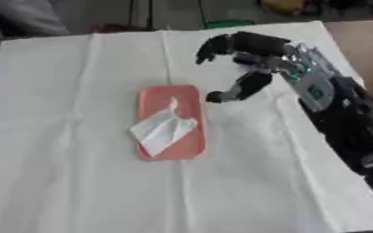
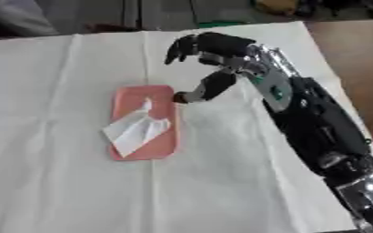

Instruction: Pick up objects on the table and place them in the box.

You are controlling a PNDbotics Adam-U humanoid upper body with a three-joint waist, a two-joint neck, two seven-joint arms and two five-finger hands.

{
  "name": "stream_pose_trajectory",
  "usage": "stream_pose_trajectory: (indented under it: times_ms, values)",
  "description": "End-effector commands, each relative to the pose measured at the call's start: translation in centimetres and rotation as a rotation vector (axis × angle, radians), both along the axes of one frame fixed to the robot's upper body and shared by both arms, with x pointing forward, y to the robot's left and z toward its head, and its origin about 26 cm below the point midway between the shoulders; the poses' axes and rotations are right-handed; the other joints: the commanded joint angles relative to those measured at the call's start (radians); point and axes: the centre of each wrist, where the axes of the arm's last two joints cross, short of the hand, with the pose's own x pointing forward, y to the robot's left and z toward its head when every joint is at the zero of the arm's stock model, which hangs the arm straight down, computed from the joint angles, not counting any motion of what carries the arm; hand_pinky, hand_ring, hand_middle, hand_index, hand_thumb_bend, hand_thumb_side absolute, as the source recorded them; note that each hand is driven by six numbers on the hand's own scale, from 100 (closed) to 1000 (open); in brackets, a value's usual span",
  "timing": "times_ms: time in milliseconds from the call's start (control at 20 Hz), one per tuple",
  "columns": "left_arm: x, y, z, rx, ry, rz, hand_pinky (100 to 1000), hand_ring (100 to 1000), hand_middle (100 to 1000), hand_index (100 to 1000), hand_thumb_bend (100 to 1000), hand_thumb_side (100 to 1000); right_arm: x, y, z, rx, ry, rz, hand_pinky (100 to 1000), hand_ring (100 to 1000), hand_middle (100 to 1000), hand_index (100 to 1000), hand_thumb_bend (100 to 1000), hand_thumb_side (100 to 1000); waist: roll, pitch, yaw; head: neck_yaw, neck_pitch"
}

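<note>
Approach step. Right hand (image 1: 257, 59) above white cloth-covered table (image 1: 62, 173), curved fingers empty, just right of flat pink tray. Next: lower, close around tray edges.

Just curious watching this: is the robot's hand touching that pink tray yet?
Not yet. In the left eye view the right hand's thumb tip only looks close to the pink tray's upper right edge.

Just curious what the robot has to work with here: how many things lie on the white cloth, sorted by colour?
Pink: 1, the flat pink tray
White: 1, the white tissue lying on it
Total: 2
The right hand holds nothing.
</note>
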Motion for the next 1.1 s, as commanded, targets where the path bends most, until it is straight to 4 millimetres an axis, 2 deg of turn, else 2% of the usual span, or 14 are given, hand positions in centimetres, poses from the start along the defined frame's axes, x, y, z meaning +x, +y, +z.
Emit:
stream_pose_trajectory:
  times_ms: [50, 250, 450, 600, 750, 800, 1100]
  values:
    - [-0.2, 0.7, 0.5, 0.019, -0.017, 0.022, 669, 658, 678, 790, 240, 840, -1.0, -1.4, 2.8, 0.093, -0.077, -0.030, 750, 697, 804, 824, 448, 669, -0.001, -0.020, -0.008, 0.004, 0.004]
    - [-0.2, 0.8, 0.4, 0.019, -0.015, 0.031, 669, 658, 678, 789, 238, 844, -2.1, -2.8, 3.6, 0.163, -0.087, -0.058, 741, 689, 803, 822, 420, 665, 0.000, -0.017, -0.027, 0.010, 0.004]
    - [-0.1, 0.9, 0.3, 0.026, -0.009, 0.033, 669, 659, 678, 788, 234, 848, -4.0, -6.4, 4.0, 0.241, -0.106, -0.138, 713, 664, 801, 812, 396, 662, -0.001, -0.020, -0.067, 0.004, 0.004]
    - [-0.1, 1.0, 0.2, 0.032, -0.004, 0.034, 668, 659, 678, 787, 229, 860, -5.0, -7.9, 3.9, 0.284, -0.105, -0.173, 695, 651, 800, 803, 371, 661, -0.003, -0.020, -0.072, 0.008, 0.004]
    - [-0.2, 1.3, -0.2, 0.036, 0.010, 0.048, 668, 658, 678, 787, 223, 867, -6.3, -10.1, 3.6, 0.318, -0.092, -0.222, 690, 648, 799, 801, 360, 662, -0.005, -0.022, -0.071, 0.015, 0.004]
    - [-0.2, 1.4, -0.3, 0.040, 0.013, 0.050, 668, 658, 678, 787, 218, 871, -6.7, -10.7, 3.5, 0.326, -0.084, -0.233, 689, 648, 799, 796, 328, 669, -0.005, -0.024, -0.076, 0.014, 0.004]
    - [-0.2, 1.4, -0.4, 0.067, 0.022, 0.041, 668, 660, 682, 787, 215, 878, -8.8, -12.4, 2.9, 0.356, -0.046, -0.257, 691, 651, 797, 789, 293, 682, -0.012, -0.028, -0.104, 0.001, 0.004]
